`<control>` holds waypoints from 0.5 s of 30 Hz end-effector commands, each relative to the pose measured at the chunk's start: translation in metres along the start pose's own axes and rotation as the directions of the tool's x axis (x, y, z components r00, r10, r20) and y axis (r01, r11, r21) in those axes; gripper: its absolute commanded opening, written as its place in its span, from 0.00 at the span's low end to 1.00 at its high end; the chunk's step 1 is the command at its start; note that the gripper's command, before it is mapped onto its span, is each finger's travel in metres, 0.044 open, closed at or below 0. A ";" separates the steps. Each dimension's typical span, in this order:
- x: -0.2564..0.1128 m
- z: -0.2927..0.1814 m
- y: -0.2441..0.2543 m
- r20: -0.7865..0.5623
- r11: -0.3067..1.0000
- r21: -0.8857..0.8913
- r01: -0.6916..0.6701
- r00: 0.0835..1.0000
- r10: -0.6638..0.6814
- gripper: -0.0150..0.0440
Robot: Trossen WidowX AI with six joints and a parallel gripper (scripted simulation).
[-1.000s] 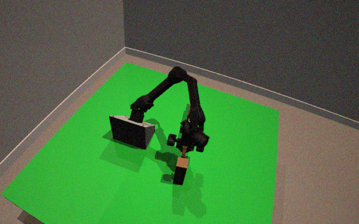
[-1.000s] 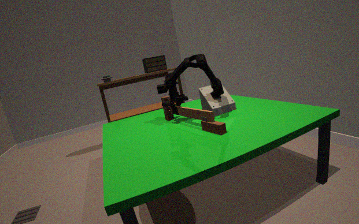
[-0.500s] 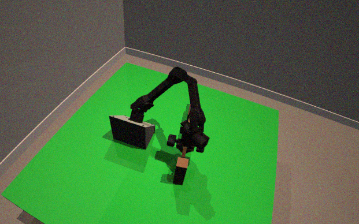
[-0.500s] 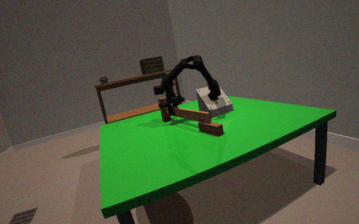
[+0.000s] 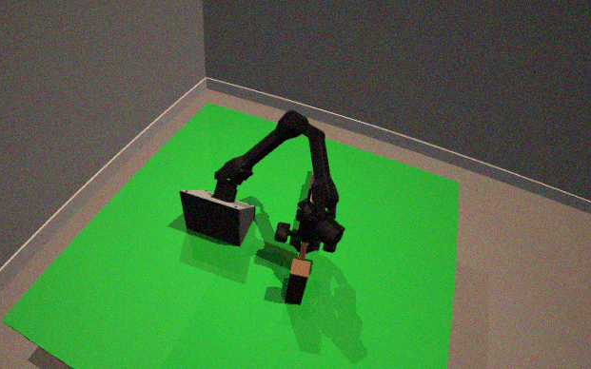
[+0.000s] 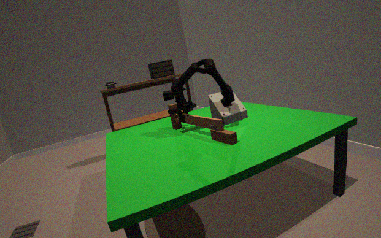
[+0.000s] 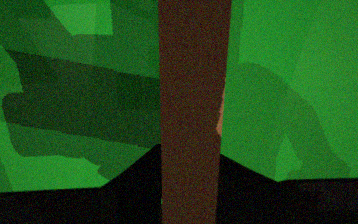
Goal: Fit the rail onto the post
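Note:
The long wooden rail (image 5: 304, 250) (image 6: 203, 121) (image 7: 192, 75) is raised off the table and looks about level. Its far end is at the bracket (image 6: 213, 127) on the low footboard block (image 6: 224, 137). My gripper (image 6: 182, 116) (image 7: 178, 151) is shut on the rail close to the post end, with one finger on each side. The short wooden post (image 5: 297, 282) (image 6: 175, 119) stands upright just beyond the gripper. The rail's near end is close to the post. The pegs and holes are hidden, so I cannot tell whether the end touches the post.
The arm's wedge-shaped base (image 5: 215, 216) (image 6: 227, 107) stands on the green table (image 5: 386, 285) (image 6: 163, 172), to one side of the rail. The arm arches over to the rail. A wooden shelf (image 6: 138, 86) with objects on it stands behind the table.

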State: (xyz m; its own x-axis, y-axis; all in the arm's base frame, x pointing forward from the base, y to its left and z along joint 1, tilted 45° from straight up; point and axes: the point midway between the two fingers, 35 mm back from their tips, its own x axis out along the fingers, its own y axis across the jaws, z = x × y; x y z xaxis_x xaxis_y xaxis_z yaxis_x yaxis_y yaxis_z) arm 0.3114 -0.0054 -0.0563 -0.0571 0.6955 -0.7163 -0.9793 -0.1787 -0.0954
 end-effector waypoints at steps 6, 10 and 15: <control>-0.003 -0.004 -0.001 -0.005 1.000 -0.001 0.009 1.000 -0.009 0.25; -0.002 -0.006 -0.002 -0.005 1.000 -0.001 0.009 1.000 -0.009 0.25; -0.002 -0.007 -0.002 -0.005 1.000 -0.001 0.009 1.000 -0.009 0.25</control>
State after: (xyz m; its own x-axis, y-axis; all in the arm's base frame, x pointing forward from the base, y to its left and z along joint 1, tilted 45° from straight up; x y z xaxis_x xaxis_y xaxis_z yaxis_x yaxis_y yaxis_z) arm 0.3124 -0.0073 -0.0594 -0.0568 0.6973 -0.7145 -0.9795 -0.1776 -0.0955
